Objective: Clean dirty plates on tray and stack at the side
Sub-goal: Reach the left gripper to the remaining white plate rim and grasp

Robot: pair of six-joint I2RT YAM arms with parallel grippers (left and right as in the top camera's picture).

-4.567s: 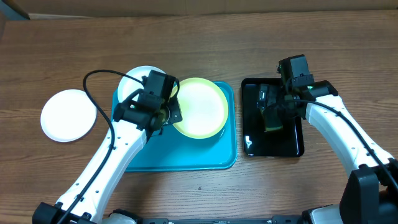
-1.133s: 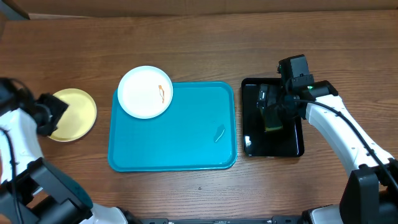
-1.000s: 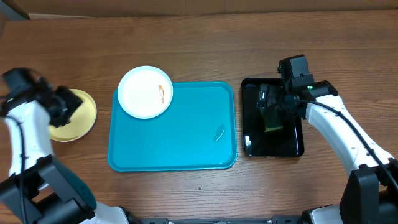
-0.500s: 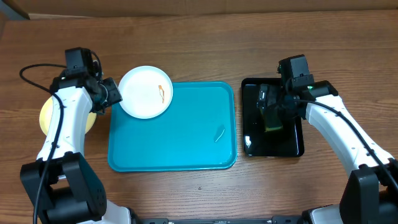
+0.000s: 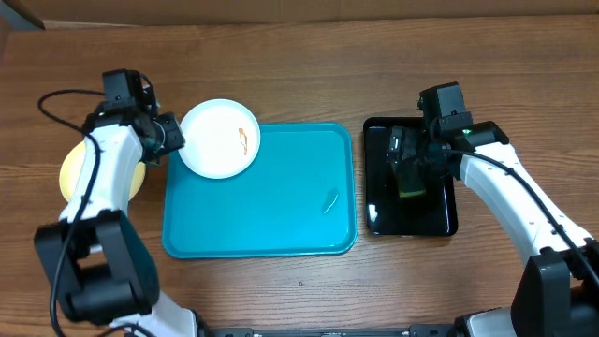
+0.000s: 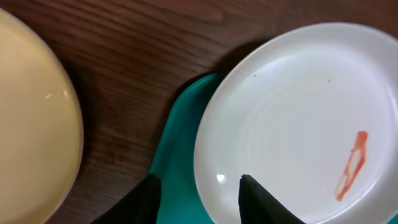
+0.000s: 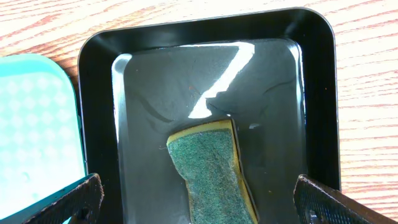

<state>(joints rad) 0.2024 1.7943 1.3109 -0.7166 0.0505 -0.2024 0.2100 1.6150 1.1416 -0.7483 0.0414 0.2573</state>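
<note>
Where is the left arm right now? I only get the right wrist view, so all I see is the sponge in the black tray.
Observer: The left gripper is at the left edge of the white plate, which sits on the far left corner of the turquoise tray. Its jaws are open either side of the rim.
Operator: Is that plate clean?
Observer: No, an orange smear shows near its right side.
Operator: Any plates set aside?
Observer: A pale yellow plate lies on the table left of the tray, partly under the left arm.
</note>
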